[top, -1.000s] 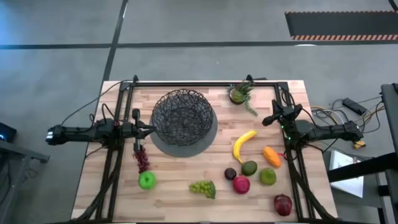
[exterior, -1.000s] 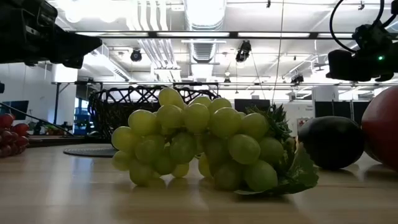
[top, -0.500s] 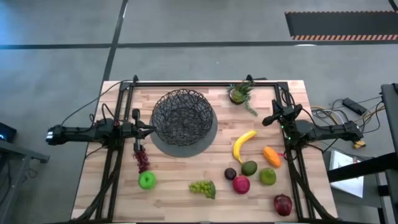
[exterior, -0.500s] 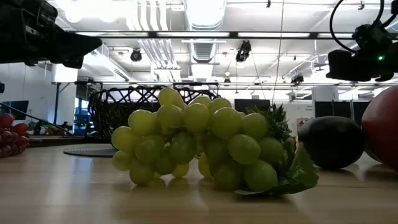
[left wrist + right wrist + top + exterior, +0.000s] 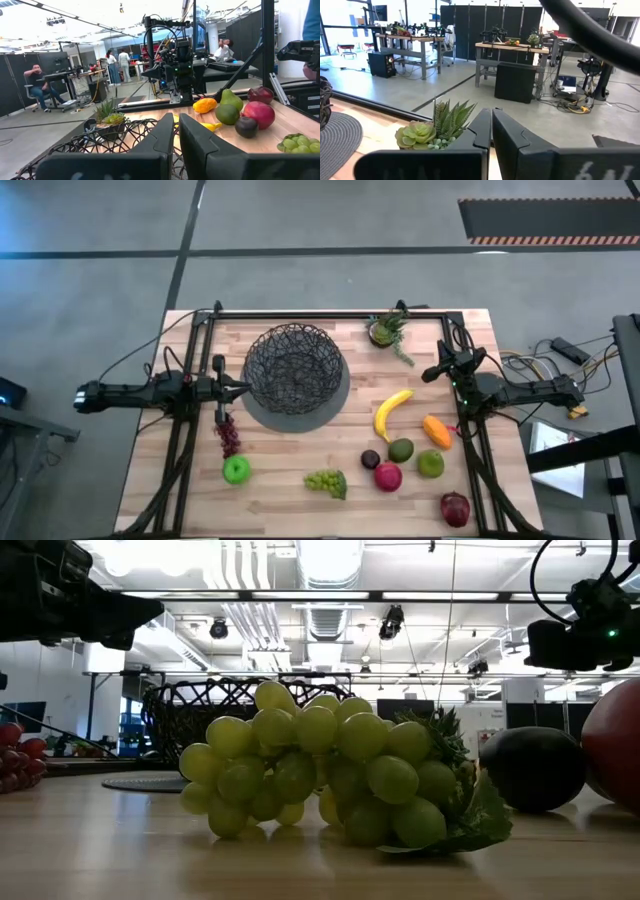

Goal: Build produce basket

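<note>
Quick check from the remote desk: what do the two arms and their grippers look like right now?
Both arms are matte black jointed links with thin black cables. The left gripper and right gripper have flat, blocky dark fingers. A small green light glows on the right arm.

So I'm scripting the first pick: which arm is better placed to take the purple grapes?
Probably the left. Its tool sits at the table's left side beside the basket, with the purple grapes close by. The right tool is across the table, near the potted plant.
</note>
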Robot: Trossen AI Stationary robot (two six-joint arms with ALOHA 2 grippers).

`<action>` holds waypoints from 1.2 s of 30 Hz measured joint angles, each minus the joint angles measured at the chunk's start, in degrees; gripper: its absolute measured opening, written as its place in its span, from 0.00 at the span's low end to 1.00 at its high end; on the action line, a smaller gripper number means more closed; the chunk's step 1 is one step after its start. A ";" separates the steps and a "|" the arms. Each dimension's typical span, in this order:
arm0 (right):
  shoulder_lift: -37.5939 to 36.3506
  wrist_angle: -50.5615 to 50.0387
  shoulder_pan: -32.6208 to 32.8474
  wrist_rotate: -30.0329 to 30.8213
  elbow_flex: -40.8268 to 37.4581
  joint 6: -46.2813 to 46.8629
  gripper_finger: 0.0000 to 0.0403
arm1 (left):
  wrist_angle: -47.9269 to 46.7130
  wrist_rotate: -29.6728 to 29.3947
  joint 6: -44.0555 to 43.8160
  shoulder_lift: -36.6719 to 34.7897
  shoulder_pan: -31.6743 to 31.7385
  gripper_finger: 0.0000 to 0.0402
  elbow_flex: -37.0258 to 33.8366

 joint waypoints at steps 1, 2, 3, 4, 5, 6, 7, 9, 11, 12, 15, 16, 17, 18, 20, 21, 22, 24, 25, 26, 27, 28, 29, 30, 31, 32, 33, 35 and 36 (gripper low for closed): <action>0.02 0.01 0.00 0.00 0.00 -0.02 0.02 | 0.00 0.02 0.00 0.02 0.00 0.03 0.00; 0.01 0.00 0.00 0.00 -0.01 -0.02 0.02 | 0.00 0.01 0.00 0.01 0.01 0.03 0.02; 0.00 0.00 0.01 0.00 -0.01 -0.01 0.02 | 0.01 0.01 0.00 0.01 0.02 0.03 0.01; 0.00 0.00 0.02 0.00 0.00 0.00 0.02 | 0.00 0.02 0.00 0.00 0.00 0.03 0.01; 0.00 0.02 0.00 0.00 0.00 0.00 0.02 | 0.00 0.00 0.00 0.00 0.02 0.03 0.02; 0.01 0.01 0.00 0.00 0.00 -0.02 0.02 | 0.02 0.00 0.00 0.02 0.02 0.03 0.02; 0.02 0.00 0.01 0.00 -0.01 -0.02 0.02 | 0.00 0.02 0.00 0.00 0.00 0.03 0.00; 0.02 0.00 0.02 0.00 -0.02 0.00 0.02 | 0.01 0.02 0.00 0.00 0.00 0.03 0.02; 0.01 0.00 0.01 0.00 0.00 -0.02 0.02 | 0.00 0.01 0.00 0.00 0.00 0.03 0.02; 0.01 0.01 0.00 0.00 -0.01 -0.02 0.02 | 0.01 0.00 0.00 0.01 0.01 0.03 0.02; 0.00 0.01 0.01 0.00 0.00 -0.01 0.02 | 0.01 0.01 0.00 0.01 0.01 0.03 0.02; 0.00 0.00 0.00 0.00 0.00 -0.02 0.02 | 0.01 0.02 0.00 0.01 0.00 0.03 0.02; 0.02 0.02 0.01 0.00 0.00 -0.02 0.02 | 0.00 0.02 0.00 0.02 0.02 0.03 0.00; 0.00 0.01 0.02 0.00 -0.02 0.00 0.02 | 0.02 0.01 0.00 0.02 0.01 0.03 0.02; 0.00 0.00 0.00 0.00 0.00 0.00 0.02 | 0.02 0.02 0.00 0.00 0.02 0.03 0.02; 0.01 0.00 0.02 0.00 0.00 -0.02 0.02 | 0.02 0.02 0.00 0.01 0.01 0.03 0.00; 0.01 0.00 0.01 0.00 0.00 -0.02 0.02 | 0.16 -0.11 0.08 0.01 0.02 0.03 0.00; 0.01 0.00 0.00 0.00 0.00 -0.01 0.02 | 2.70 -1.73 0.16 0.06 0.02 0.03 0.02; 0.00 0.00 0.00 0.00 -0.01 0.00 0.02 | 4.64 -1.95 0.06 0.04 0.04 0.03 0.00; 0.02 0.00 0.00 0.00 0.00 0.00 0.02 | 7.26 -1.94 0.00 0.05 0.04 0.03 0.00; 0.02 0.02 0.02 0.00 0.00 -0.02 0.02 | 10.68 -1.93 -0.02 0.07 0.00 0.03 0.00; 0.00 0.02 0.02 0.00 -0.02 -0.02 0.02 | 15.12 -1.93 -0.02 0.14 0.00 0.03 0.00; 0.00 0.01 0.01 0.00 -0.01 -0.02 0.02 | 20.24 -1.75 -0.02 0.27 0.00 0.03 0.00; 0.00 0.01 0.02 0.00 -0.01 -0.01 0.02 | 25.85 -1.55 0.00 0.34 0.00 0.03 0.00; 0.01 0.02 0.00 0.00 -0.02 0.01 0.02 | 32.06 -1.52 0.00 0.38 0.00 0.03 -0.02; 0.01 0.01 0.01 0.00 -0.01 -0.01 0.02 | 38.31 -1.53 -0.01 0.39 0.00 0.03 -0.04; 0.00 0.02 0.00 0.00 0.00 -0.03 0.02 | 44.43 -1.53 -0.04 0.39 0.01 0.03 -0.05; 0.01 0.02 0.02 0.00 -0.01 0.00 0.02 | 54.52 -1.18 -2.83 0.37 0.04 0.03 -0.05; 0.02 0.02 0.00 0.00 -0.02 0.00 0.02 | 57.43 -1.37 -5.91 0.37 0.04 0.03 0.00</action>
